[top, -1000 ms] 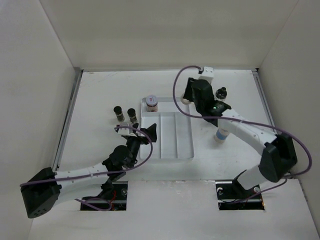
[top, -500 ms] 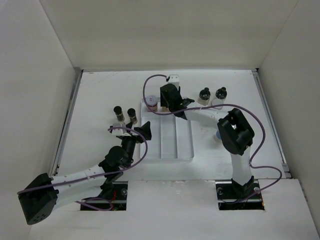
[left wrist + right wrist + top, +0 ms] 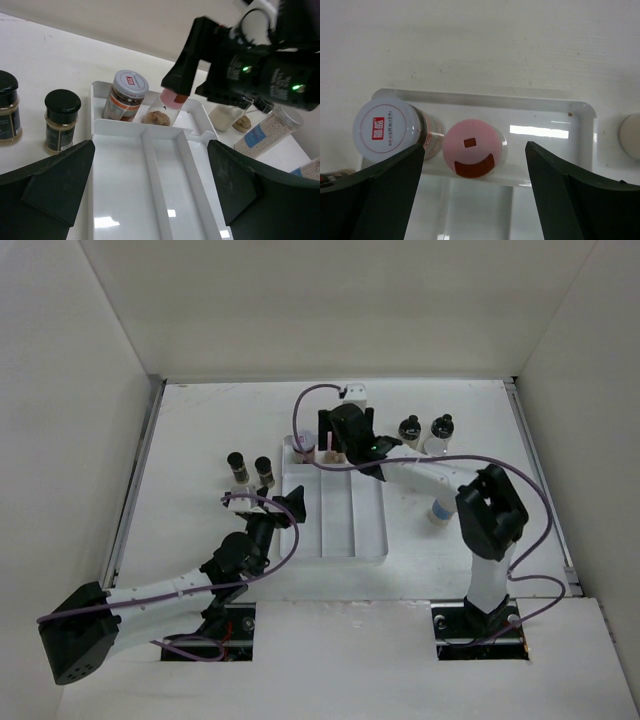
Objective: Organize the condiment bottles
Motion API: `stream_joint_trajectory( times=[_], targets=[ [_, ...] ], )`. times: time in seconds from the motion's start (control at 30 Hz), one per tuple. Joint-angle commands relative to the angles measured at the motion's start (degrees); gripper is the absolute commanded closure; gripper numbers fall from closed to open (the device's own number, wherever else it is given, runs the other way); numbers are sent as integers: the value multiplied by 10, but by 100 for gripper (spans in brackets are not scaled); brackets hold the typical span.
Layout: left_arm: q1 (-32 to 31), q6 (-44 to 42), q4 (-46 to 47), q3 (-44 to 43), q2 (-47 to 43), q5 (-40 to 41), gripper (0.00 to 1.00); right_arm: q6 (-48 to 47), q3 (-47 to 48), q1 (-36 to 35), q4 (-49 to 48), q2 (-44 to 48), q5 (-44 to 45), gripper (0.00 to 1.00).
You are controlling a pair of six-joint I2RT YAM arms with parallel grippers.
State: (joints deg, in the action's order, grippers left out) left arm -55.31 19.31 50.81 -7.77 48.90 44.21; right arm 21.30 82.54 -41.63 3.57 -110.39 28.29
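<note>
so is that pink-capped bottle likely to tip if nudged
Probably tippy: the pink-capped bottle is tall and slim, and seems to lean in the left wrist view. It looks mostly empty, with brown contents only at the bottom, so likely light. The silver-lidded jar beside it and the tray wall might catch it.

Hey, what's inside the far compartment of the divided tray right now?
A silver-lidded jar and, beside it, a pink-capped bottle under the open right gripper. The compartment floor around them is bare.
</note>
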Motion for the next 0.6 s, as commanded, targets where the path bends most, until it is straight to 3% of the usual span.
stream_joint_trajectory(
  times=[0.0, 0.07, 0.23, 0.27, 0.33, 0.4, 0.47, 0.57],
  targets=[
    [-7, -4, 30, -8, -13, -2, 0, -23, -5, 30, -15, 104, -3, 12],
    [-4, -3, 30, -8, -14, -2, 0, -25, -16, 63, 5, 128, 0, 16],
    [-7, -3, 29, -8, -19, -2, 0, -20, -26, 148, 113, 152, 19, 48],
    [-7, -3, 29, -8, -15, -2, 0, -25, -34, 163, 114, 157, 20, 49],
    [-8, -3, 28, -10, -12, -2, 0, -32, -41, 186, 121, 164, 16, 44],
    [-13, -3, 28, -11, -14, -2, 0, -49, -42, 201, 123, 167, 11, 24],
    [-12, -2, 28, -11, -11, -2, 0, -60, -36, 215, 128, 163, 0, 13],
    [-8, -2, 28, -13, -2, -2, 0, -63, -20, 234, 145, 149, -50, 7]
  ],
)
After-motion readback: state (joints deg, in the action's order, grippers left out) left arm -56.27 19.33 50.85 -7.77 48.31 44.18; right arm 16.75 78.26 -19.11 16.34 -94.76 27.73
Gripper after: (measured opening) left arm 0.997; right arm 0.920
